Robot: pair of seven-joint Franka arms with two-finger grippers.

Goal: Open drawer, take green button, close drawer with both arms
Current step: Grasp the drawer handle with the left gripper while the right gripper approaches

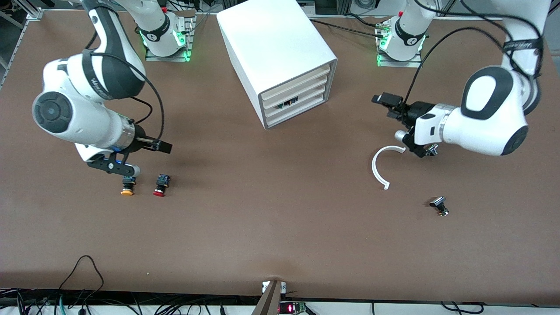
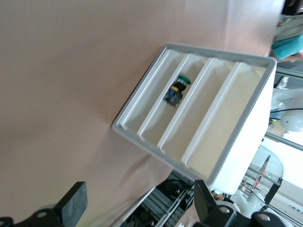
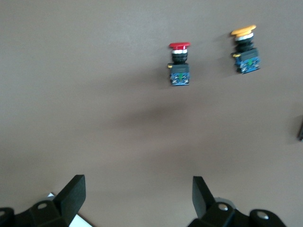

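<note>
The white cabinet (image 1: 275, 39) stands at the table's middle, its four cream slat drawers facing the front camera. The drawer (image 1: 308, 99), third down, sits flush with the others. The green-capped button (image 1: 288, 103) lies in it and shows over the slat; it also shows in the left wrist view (image 2: 176, 90) in the drawer (image 2: 161, 118). My left gripper (image 1: 388, 105) is open and empty, in the air beside the cabinet toward the left arm's end, facing the drawer fronts. My right gripper (image 1: 161, 148) is open and empty over the table, high above a yellow-capped button.
A yellow-capped button (image 1: 127, 185) and a red-capped button (image 1: 161, 185) lie side by side under the right gripper; both also show in the right wrist view, the red (image 3: 180, 66) and the yellow (image 3: 245, 49). A white C-shaped ring (image 1: 377, 168) and a small black part (image 1: 439, 204) lie below the left gripper.
</note>
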